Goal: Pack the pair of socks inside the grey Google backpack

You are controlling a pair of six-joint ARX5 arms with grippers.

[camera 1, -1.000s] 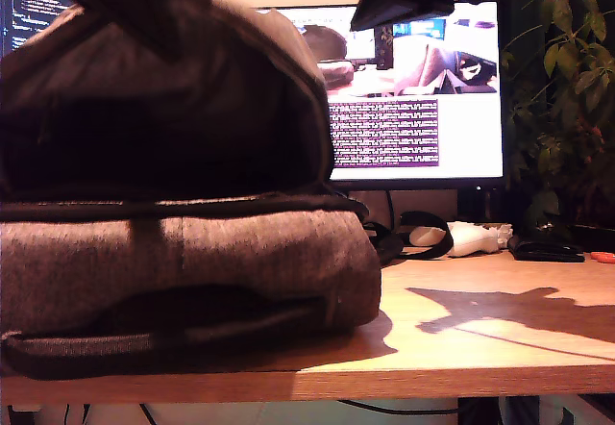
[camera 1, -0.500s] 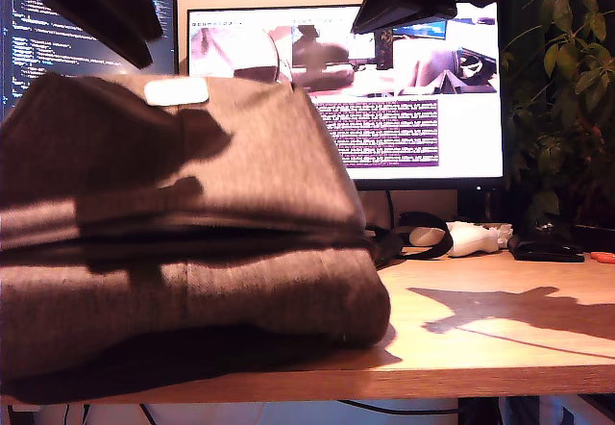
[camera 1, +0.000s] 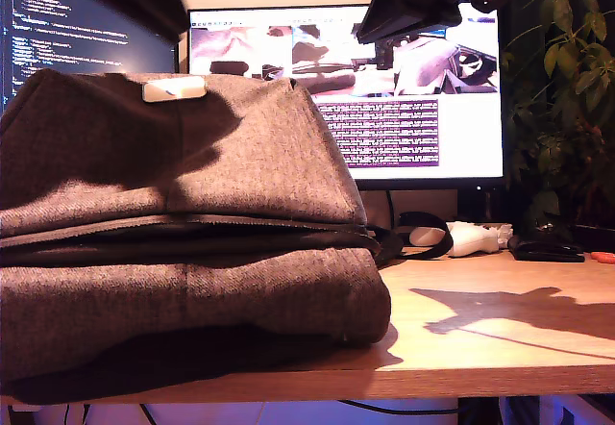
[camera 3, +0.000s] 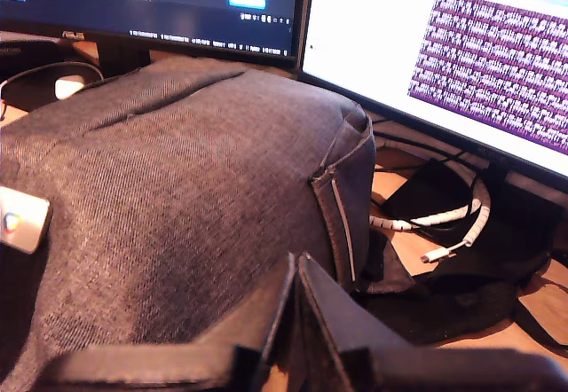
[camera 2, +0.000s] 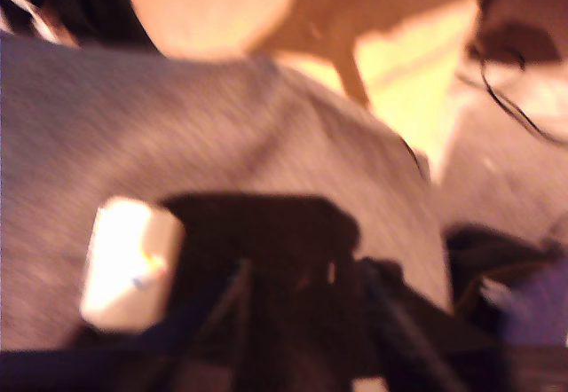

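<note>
Since a second ago the backpack's (camera 1: 183, 204) flap has dropped shut, white logo patch (camera 1: 174, 88) up — you see one backpack, no socks, so they are probably hidden inside. My first gripper (camera 2: 297, 321) hovers above the patch, jaw state unclear in the blur; my second gripper (camera 3: 295, 321) hangs nearby, pinched narrow, empty.

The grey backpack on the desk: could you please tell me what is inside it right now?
Nothing shows inside the grey backpack: its flap lies closed, only a thin dark seam visible. Any socks within are covered by fabric.
</note>
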